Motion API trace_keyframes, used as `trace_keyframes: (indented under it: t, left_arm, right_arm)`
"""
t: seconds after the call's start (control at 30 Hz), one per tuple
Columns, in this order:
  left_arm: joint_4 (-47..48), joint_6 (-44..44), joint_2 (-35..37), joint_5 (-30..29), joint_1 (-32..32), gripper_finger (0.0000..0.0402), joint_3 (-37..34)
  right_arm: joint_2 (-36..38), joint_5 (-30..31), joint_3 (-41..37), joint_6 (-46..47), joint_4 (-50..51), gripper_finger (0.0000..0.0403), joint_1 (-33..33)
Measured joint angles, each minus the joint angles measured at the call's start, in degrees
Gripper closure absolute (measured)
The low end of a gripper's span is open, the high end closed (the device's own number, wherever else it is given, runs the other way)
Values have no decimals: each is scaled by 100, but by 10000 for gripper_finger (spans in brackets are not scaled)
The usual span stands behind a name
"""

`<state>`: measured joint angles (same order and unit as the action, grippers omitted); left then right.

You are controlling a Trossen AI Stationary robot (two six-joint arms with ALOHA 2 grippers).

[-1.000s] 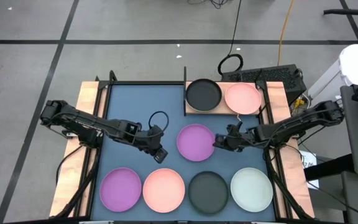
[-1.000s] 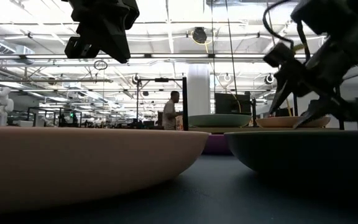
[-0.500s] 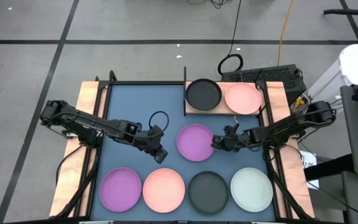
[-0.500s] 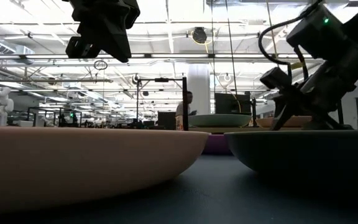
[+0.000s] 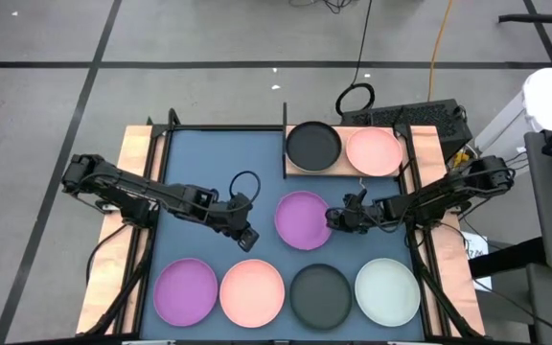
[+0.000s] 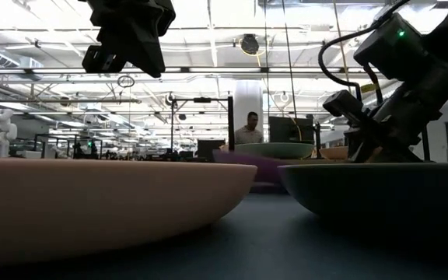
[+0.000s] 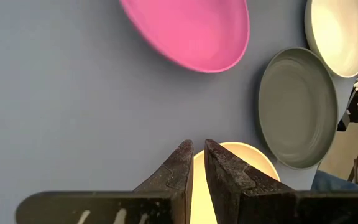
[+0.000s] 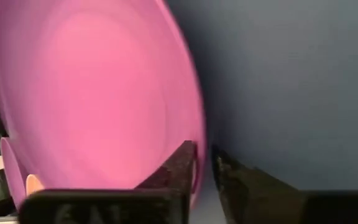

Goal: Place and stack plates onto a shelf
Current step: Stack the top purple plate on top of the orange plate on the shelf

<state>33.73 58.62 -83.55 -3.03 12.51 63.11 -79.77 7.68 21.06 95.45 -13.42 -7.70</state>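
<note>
The right gripper [image 5: 335, 219] clamps the rim of the middle purple plate [image 5: 302, 218] (one edge looks tilted up). Next it must lift it to the shelf [image 5: 293, 171]. The left gripper [image 5: 247, 237] hovers nearby, clenched and empty.

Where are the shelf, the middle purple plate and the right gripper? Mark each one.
shelf [image 5: 344, 172]: high view, bare wood strip at its near edge.
middle purple plate [image 5: 302, 219]: high view, centre of its bowl.
right gripper [image 5: 333, 219]: high view, fingertips at the plate's rim.

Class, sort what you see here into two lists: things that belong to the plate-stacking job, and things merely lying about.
Job:
- shelf, carrying black plate and pink plate
- middle purple plate, right gripper on its rim
- front row of four plates

Lying about:
- cable loop
- floor cables
</note>
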Motion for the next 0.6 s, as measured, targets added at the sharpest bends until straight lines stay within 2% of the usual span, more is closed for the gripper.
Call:
trace_keyframes:
  t: [0.1,0.4,0.6]
  left_arm:
    - [19,-27,0,0,1,357,0]
    - [102,-156,0,-2,0,357,0]
    - [123,-198,0,-4,0,357,0]
  right_arm:
    - [-19,2,22,-35,-98,395,3]
    - [58,-20,-2,-89,-296,400,22]
    - [409,92,-2,-82,-482,401,22]
